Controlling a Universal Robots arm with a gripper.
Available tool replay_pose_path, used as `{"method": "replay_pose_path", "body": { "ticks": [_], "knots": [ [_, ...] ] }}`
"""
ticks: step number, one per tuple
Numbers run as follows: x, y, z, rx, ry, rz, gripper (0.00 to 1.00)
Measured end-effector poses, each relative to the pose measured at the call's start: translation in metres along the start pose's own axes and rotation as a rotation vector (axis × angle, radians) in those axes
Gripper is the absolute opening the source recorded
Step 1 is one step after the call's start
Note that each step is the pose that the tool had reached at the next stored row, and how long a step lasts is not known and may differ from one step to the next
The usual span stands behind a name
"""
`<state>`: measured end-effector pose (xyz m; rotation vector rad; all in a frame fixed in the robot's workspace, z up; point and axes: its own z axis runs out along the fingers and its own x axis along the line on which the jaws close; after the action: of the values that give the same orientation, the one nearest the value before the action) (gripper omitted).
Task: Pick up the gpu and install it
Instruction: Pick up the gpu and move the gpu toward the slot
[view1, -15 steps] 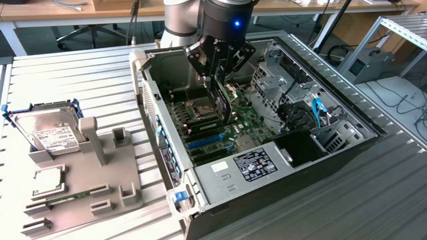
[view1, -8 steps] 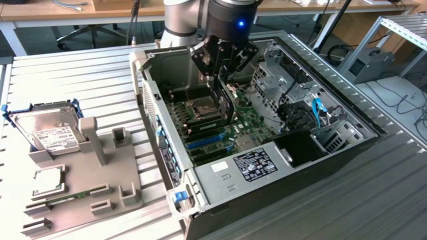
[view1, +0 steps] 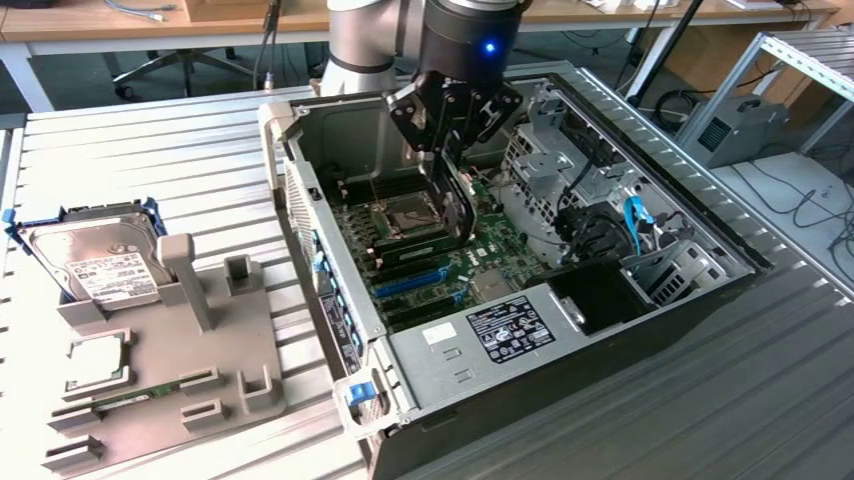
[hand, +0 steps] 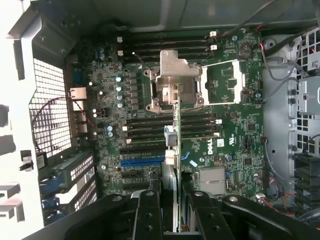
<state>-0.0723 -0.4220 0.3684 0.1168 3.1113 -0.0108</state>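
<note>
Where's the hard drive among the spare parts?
On the exterior view's left, beside the open black computer case, sits a grey plastic parts fixture. At its far end leans the silver metal hard drive. It's the largest part there, with a white label and blue side rails, unlike the small square chip and thin green memory stick.

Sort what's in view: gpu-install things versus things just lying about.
Job in hand:
- gpu, held upright in the gripper
- open computer case
- motherboard with its blue slot

Lying about:
- hard drive
- memory stick
- grey holder beside the case
</note>
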Motion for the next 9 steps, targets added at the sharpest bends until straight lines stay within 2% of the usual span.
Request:
{"method": "replay_pose_path", "body": {
  "ticks": [9],
  "knots": [
    [-0.0073, 0.0008, 0.001, 0.0, 0.0, 0.0, 0.26]
  ]
}}
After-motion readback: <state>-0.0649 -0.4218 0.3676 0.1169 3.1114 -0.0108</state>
